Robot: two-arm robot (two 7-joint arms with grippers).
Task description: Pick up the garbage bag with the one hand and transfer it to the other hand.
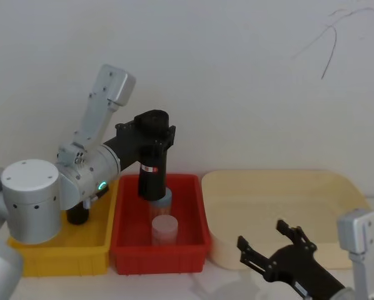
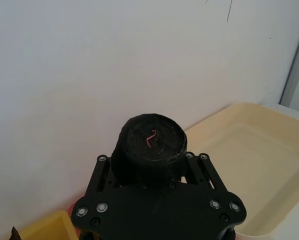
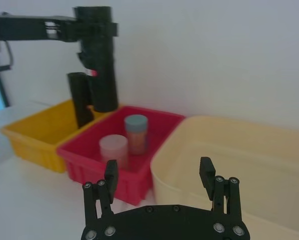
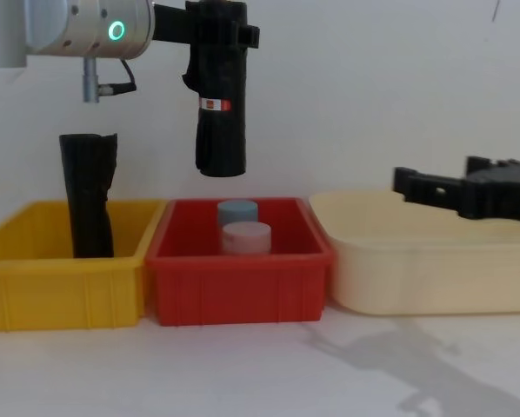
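Upper left, my left gripper clamps the black cylindrical plastic garbage-bag roll, its red-and-white label unreadable; my right gripper is spread wide.

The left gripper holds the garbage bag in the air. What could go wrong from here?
1. The left gripper clamps the garbage bag near its top; if it slips, the roll would likely fall onto the two jars in the red bin below.
2. The right gripper, open, sits low by the cream tray; rising for the handover, it might knock the roll's hanging lower end.
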